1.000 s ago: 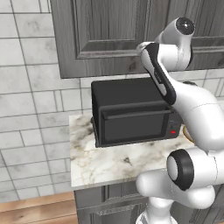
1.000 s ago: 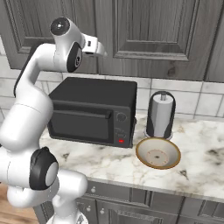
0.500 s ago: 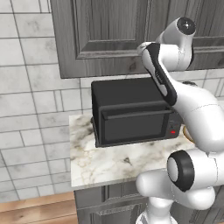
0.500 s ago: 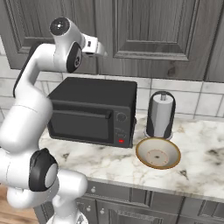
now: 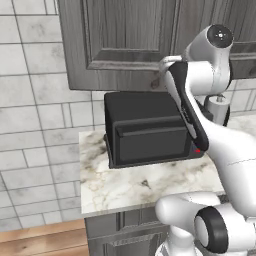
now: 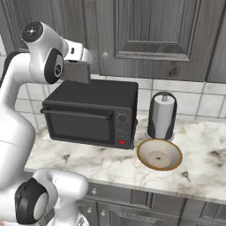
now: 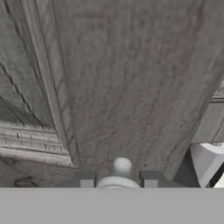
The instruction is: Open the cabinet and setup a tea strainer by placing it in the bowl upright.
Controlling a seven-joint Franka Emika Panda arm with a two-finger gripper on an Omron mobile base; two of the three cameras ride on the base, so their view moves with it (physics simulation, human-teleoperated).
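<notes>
The cabinet (image 6: 150, 31) hangs above the counter with its dark grey left door partly open. My gripper (image 7: 118, 178) is up against a door, shut on a small round metal knob (image 7: 121, 166) that sits between the two dark fingertips (image 7: 86, 178). From the right base view the gripper (image 6: 91, 57) meets the left door beside the seam, and the neighbouring door's knob (image 6: 105, 55) stays free. The tan bowl (image 6: 159, 154) rests empty on the marble counter, to the right of the oven. The tea strainer is hidden.
A black toaster oven (image 6: 90, 112) stands on the counter right below the gripper. A white-topped cylinder in a dark holder (image 6: 162, 115) stands behind the bowl. The counter (image 5: 140, 185) ends at its left edge near the tiled wall (image 5: 35, 115).
The fingers have closed in on the knob. The arm has moved, the left door has come partly open, and everything on the counter has kept its place.
</notes>
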